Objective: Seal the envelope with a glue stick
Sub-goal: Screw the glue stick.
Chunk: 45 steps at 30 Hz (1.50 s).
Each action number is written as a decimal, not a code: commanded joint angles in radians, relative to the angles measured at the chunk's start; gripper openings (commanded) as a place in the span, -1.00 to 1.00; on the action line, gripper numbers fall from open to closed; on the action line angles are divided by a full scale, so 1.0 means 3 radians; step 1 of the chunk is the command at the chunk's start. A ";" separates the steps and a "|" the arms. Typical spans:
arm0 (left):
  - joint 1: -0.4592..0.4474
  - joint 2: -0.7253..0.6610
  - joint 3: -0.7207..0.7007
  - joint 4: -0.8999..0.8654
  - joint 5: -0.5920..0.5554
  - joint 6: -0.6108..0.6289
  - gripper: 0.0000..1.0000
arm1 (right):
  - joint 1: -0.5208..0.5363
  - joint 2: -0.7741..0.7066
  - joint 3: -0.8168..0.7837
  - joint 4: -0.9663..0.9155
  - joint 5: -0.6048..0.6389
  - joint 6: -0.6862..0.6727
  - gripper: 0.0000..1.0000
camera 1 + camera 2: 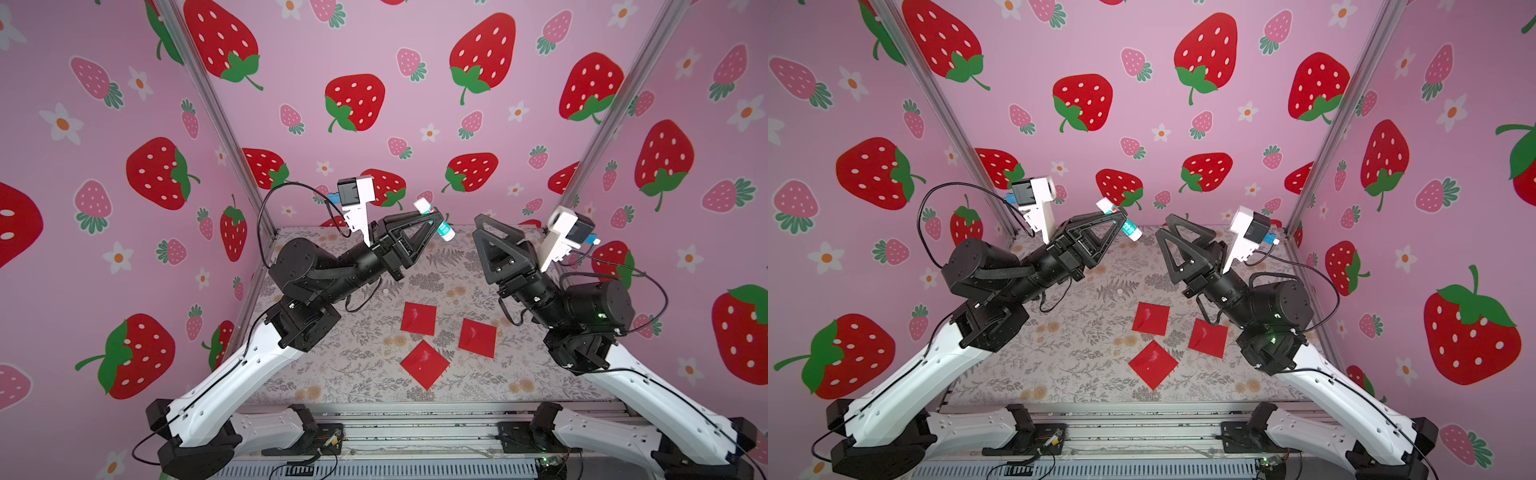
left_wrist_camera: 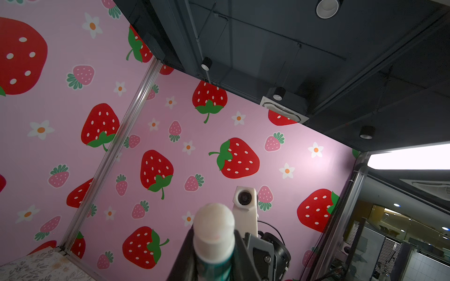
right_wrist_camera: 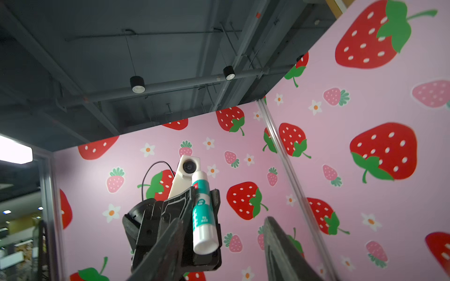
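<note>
In both top views the left gripper [image 1: 433,218] [image 1: 1119,217] is raised well above the table [image 1: 353,353] [image 1: 1059,353]. Its jaws are pinched on the glue stick [image 1: 444,231] [image 1: 1130,229], which slants across the fingertips with both ends sticking out. The right gripper [image 1: 478,226] [image 1: 1166,224] faces it from near by, apart from the stick, jaws parted and empty. Below them three red envelopes [image 1: 419,318] [image 1: 1150,318] lie flat and close together on the table.

In the left wrist view the glue stick's rounded white end [image 2: 214,226] fills the lower middle, with dark fingers [image 2: 243,253] pressing on each side. It partly covers the right arm's wrist camera [image 2: 244,200] behind it.

In the right wrist view the glue stick [image 3: 203,231] sits clamped at its teal band in the left gripper [image 3: 201,197]. The right gripper's own fingers [image 3: 275,238] spread wide in the foreground, and one of them hides part of the left gripper's body.
</note>
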 commanded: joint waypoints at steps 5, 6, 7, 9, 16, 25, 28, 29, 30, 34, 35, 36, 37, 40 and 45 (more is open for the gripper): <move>0.0010 -0.0060 -0.0012 0.0046 -0.0069 0.0125 -1.00 | 0.0010 0.0136 -0.0060 0.0418 -0.0170 0.1282 0.06; 0.0009 -0.0061 -0.0016 0.0046 -0.0079 0.0130 -1.00 | 0.0010 0.0159 -0.0044 0.0447 -0.0229 0.1317 0.05; 0.0006 -0.0062 -0.0020 0.0046 -0.0087 0.0136 -1.00 | 0.0010 0.0181 -0.0028 0.0464 -0.0279 0.1336 0.06; 0.0010 -0.0062 -0.0022 0.0053 -0.0097 0.0141 -1.00 | 0.0012 0.0239 0.0025 0.0475 -0.0403 0.1391 0.01; 0.0010 -0.0046 -0.0014 0.0066 -0.0100 0.0136 -1.00 | 0.0010 0.0389 0.0103 0.0537 -0.0592 0.1558 -0.02; 0.0010 -0.0031 -0.0017 0.0102 -0.0075 0.0096 -1.00 | 0.0010 0.0461 0.0185 0.0605 -0.0642 0.1532 -0.15; 0.0009 -0.0031 -0.0018 0.0102 -0.0074 0.0095 -1.00 | 0.0009 0.0469 0.0202 0.0606 -0.0642 0.1515 -0.26; 0.0010 -0.0028 -0.0017 0.0102 -0.0072 0.0096 -1.00 | 0.0010 0.0469 0.0209 0.0605 -0.0642 0.1505 -0.29; 0.0010 -0.0031 -0.0016 0.0102 -0.0074 0.0095 -1.00 | 0.0010 0.0471 0.0211 0.0605 -0.0641 0.1496 -0.31; 0.0010 -0.0027 -0.0019 0.0102 -0.0066 0.0083 -1.00 | 0.0010 0.0472 0.0208 0.0574 -0.0624 0.1404 -0.48; 0.0010 -0.0022 -0.0020 0.0102 -0.0067 0.0081 -1.00 | 0.0009 0.0467 0.0211 0.0542 -0.0619 0.1338 -0.52; 0.0010 -0.0017 -0.0019 0.0103 -0.0065 0.0080 -1.00 | 0.0009 0.0456 0.0216 0.0485 -0.0616 0.1217 -0.56; 0.0010 -0.0016 -0.0017 0.0102 -0.0060 0.0076 -1.00 | 0.0010 0.0445 0.0221 0.0440 -0.0615 0.1080 -0.59; 0.0010 -0.0013 -0.0023 0.0102 -0.0064 0.0062 -1.00 | 0.0010 0.0389 0.0221 0.0221 -0.0562 0.0266 -0.62; 0.0010 0.0020 -0.0032 0.0142 -0.0054 -0.0005 -1.00 | 0.0010 0.0420 0.0282 0.0161 -0.0611 -0.1801 -0.69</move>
